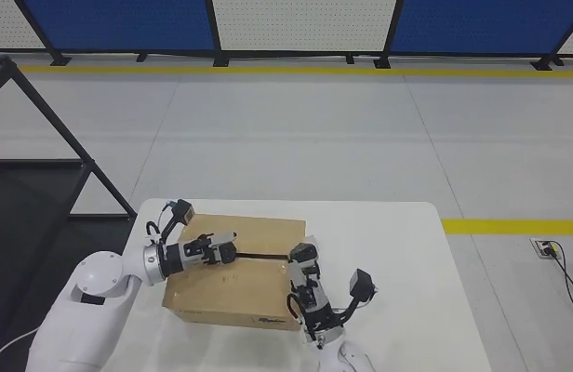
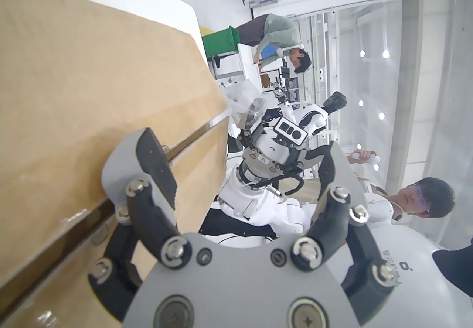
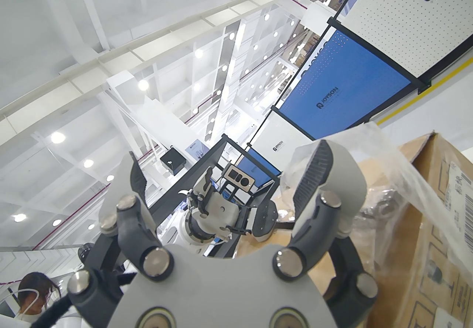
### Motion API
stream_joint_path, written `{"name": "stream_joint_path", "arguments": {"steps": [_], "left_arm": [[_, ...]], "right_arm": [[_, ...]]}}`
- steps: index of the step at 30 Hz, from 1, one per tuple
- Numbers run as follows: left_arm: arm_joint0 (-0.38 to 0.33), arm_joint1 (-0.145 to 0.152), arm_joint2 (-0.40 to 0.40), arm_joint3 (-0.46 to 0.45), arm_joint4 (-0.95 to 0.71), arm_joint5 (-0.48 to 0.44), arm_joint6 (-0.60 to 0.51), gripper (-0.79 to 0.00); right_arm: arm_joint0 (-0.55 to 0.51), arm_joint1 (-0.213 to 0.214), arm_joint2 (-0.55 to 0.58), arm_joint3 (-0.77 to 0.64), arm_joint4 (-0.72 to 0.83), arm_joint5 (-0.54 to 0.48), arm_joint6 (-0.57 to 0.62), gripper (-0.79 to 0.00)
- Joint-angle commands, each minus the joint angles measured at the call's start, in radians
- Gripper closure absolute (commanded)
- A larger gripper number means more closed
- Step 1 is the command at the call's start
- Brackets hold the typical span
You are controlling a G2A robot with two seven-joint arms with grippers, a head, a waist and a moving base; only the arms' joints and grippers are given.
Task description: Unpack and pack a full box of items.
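Observation:
A brown cardboard box [image 1: 240,279] lies on the white table [image 1: 398,270], its top flaps closed along a dark seam [image 2: 192,137]. My left gripper [image 1: 223,251] hovers over the box's left part, pointing along the seam. It is open [image 2: 244,167], with one finger pad [image 2: 155,159] resting at the seam. My right gripper [image 1: 303,256] stands at the box's right end, fingers up and open [image 3: 229,167]. Crumpled clear plastic wrap [image 3: 388,152] sticks out at that end of the box [image 3: 436,196], touching one right finger [image 3: 317,174]. The same plastic [image 2: 242,96] appears beyond the box edge.
A black metal frame [image 1: 45,121] stands off the table's left side. The table's right half [image 1: 426,307] is bare white surface. Grey floor with yellow lines [image 1: 510,226] surrounds the table.

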Motion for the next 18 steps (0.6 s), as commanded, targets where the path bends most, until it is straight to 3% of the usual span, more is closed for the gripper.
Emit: {"name": "stream_joint_path", "arguments": {"steps": [1,18], "left_arm": [[-0.005,-0.001,0.005,0.002,0.001,0.002,-0.002,-0.785],[-0.023,-0.002,0.018,0.027,-0.012,0.016,0.014,-0.785]], "right_arm": [[-0.011,0.003,0.002,-0.014,-0.016,-0.011,0.011,-0.785],[0.002,-0.007,-0.040,-0.057,-0.119,0.062,0.047,-0.785]]}}
